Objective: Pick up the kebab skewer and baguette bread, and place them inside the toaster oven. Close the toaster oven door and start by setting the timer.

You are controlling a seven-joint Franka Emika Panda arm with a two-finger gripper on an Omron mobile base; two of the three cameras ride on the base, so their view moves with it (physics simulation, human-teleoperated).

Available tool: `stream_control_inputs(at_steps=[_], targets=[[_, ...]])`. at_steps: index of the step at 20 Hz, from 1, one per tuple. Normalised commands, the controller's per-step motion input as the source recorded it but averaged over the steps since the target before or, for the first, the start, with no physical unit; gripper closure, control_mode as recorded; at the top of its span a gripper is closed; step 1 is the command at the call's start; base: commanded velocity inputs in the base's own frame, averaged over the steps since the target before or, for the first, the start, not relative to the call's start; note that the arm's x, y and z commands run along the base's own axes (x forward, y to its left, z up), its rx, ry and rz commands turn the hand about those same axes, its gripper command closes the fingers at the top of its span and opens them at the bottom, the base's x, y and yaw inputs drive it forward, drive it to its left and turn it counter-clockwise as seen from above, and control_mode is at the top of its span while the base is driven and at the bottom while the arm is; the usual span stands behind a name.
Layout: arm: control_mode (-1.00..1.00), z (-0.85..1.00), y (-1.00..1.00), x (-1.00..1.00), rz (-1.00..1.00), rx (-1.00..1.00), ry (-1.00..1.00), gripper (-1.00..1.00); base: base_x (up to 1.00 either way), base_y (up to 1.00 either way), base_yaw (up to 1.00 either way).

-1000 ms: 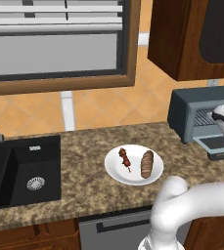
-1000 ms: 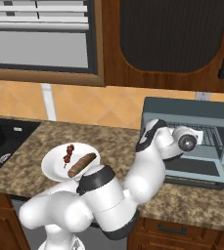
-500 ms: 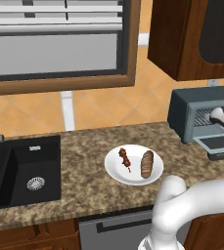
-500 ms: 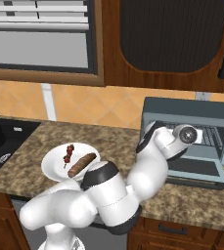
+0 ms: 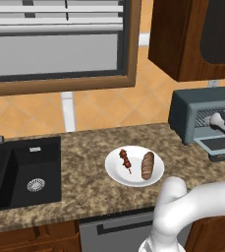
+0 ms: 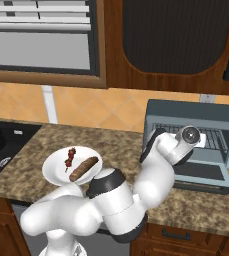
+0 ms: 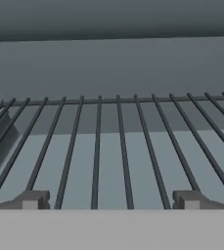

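The oven (image 5: 205, 115) runs off the right edge of the left base view, so its right half and controls are cut off there. In the right base view the arm's wrist covers the left part of the oven's mouth and part of the lowered door (image 6: 202, 172). The claw's (image 7: 108, 200) tips barely clear the hand view's bottom edge, wide apart. The sink (image 5: 15, 170) is cut by the left edge.
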Motion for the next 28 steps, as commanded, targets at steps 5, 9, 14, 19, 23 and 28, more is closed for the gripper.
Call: stream_control_inputs(at_steps=[5,9,14,19,23,28], targets=[[-1.00,-0.29,0.00,0.00,0.00,0.00,0.11,-1.00,0.00,0.00,0.00],[-1.00,-0.64,0.06,-0.22,0.00,0.00,0.18,-1.00,0.00,0.00,0.00],[-1.00,-0.88,0.00,-0.57,0.00,0.00,0.13,-1.00,0.00,0.00,0.00],[-1.00,-0.87,0.03,-0.73,0.00,0.00,0.10,-1.00,0.00,0.00,0.00],[-1.00,-0.80,0.07,-0.81,0.00,-0.02,0.06,-1.00,0.00,0.00,0.00],[-1.00,-0.67,0.11,-0.74,0.00,-0.02,0.10,-1.00,0.00,0.00,0.00]])
